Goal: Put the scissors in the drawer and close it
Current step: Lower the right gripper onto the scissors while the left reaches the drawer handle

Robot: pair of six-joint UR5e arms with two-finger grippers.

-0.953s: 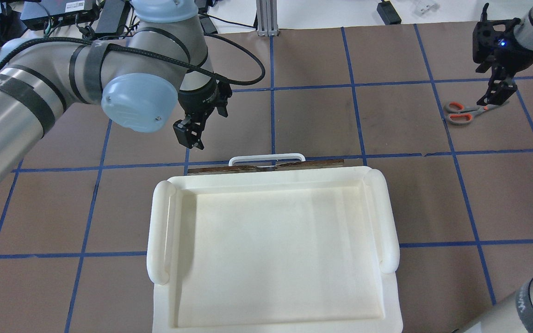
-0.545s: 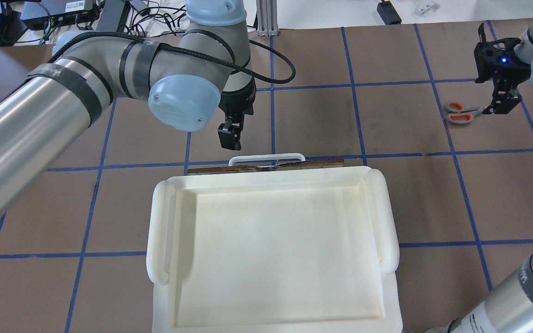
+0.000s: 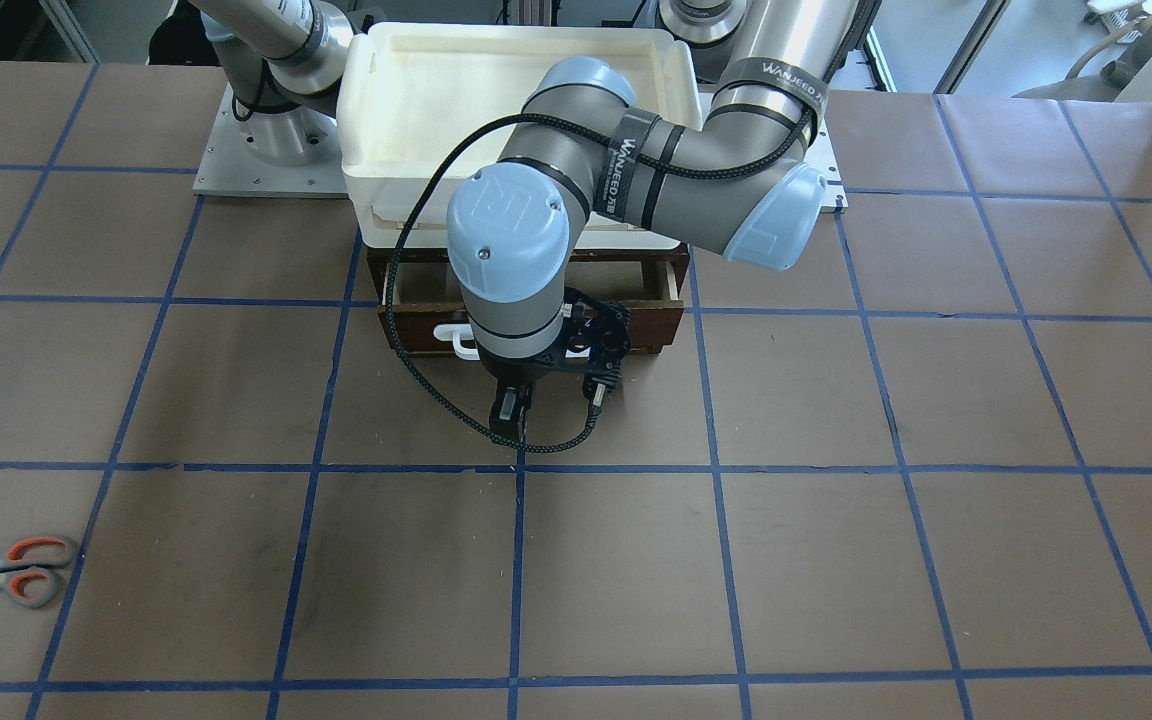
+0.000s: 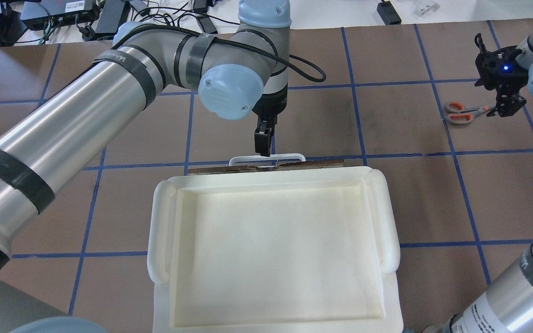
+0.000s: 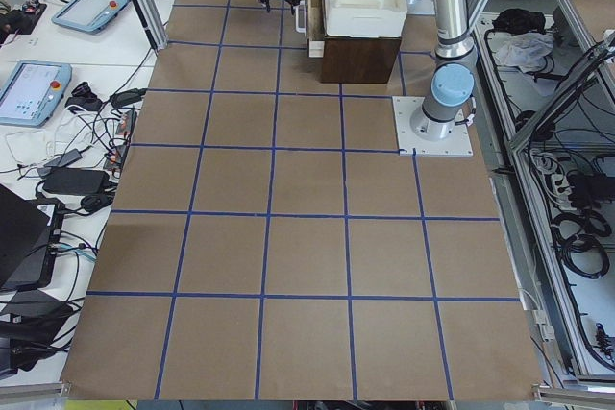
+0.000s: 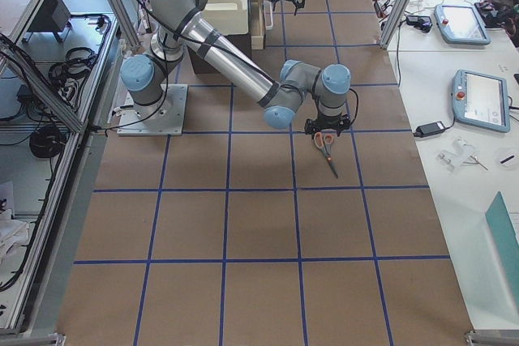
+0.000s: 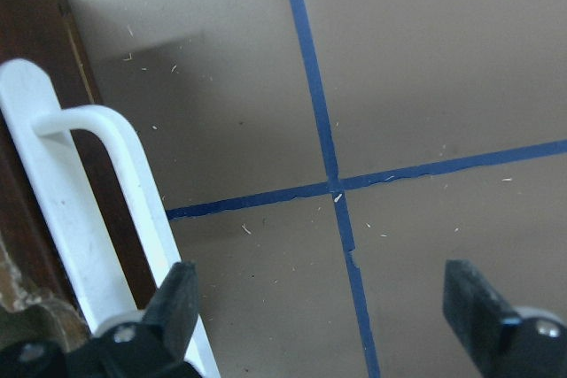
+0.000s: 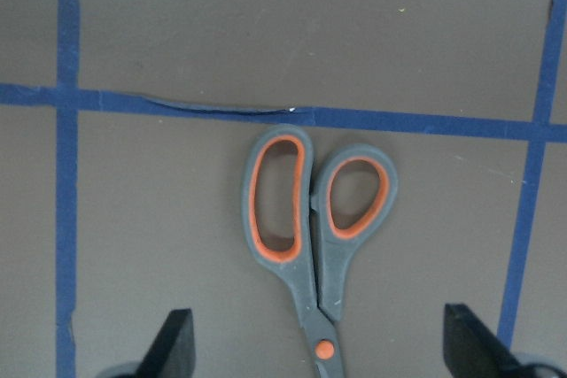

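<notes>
The scissors (image 4: 460,113) lie flat on the table at the far right, orange-and-grey handles towards the middle; they also show in the front view (image 3: 21,570) and the right wrist view (image 8: 314,245). My right gripper (image 4: 507,106) is open and hangs over their blade end, one finger (image 8: 173,347) on each side (image 8: 321,351). The dark brown drawer (image 3: 641,322) sits under the tray, its white bar handle (image 4: 266,158) facing away from me. My left gripper (image 4: 263,143) is open and empty just beyond the handle (image 7: 84,245); one finger (image 7: 177,303) is next to the bar.
A large cream-white tray (image 4: 161,231) sits on top of the drawer's cabinet and hides most of it from above. The left arm's black cable (image 3: 406,370) loops down in front of the drawer. Brown table paper with blue tape lines lies all around.
My left arm has swung right, and its gripper now hangs at the drawer handle. My right gripper has shifted slightly right over the scissors' blades. The scissors have not moved.
</notes>
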